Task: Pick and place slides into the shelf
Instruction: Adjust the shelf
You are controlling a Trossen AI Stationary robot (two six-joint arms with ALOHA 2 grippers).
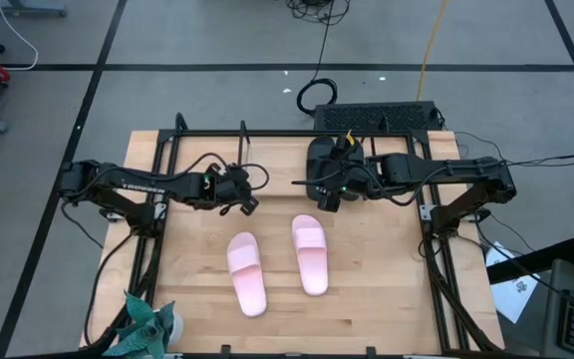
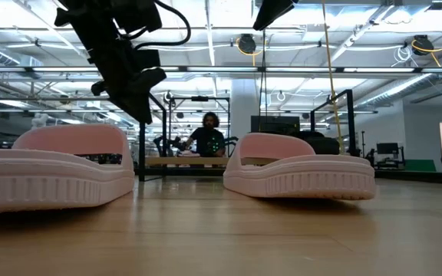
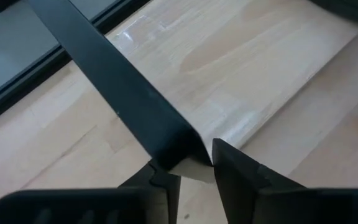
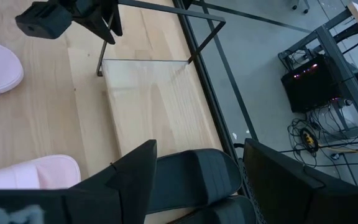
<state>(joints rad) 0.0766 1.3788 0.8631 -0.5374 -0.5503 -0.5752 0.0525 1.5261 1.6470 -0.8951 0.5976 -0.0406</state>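
Two pale pink slides (image 1: pixel 247 273) and (image 1: pixel 310 253) lie side by side at centre frame on the wooden surface (image 1: pixel 387 299), broad straps up, toes toward the upper edge, not yet shelved. Two black slides (image 4: pixel 194 177) sit on the shelf (image 1: pixel 267 160) board, upper centre, under the right gripper (image 1: pixel 329 195), whose fingers stand wide apart and hold nothing, apparently just above a placed pair. The left gripper (image 1: pixel 249 205), left of centre, hovers beside a shelf rod with fingers slightly apart, empty, likely positioned for the nearer pink slide.
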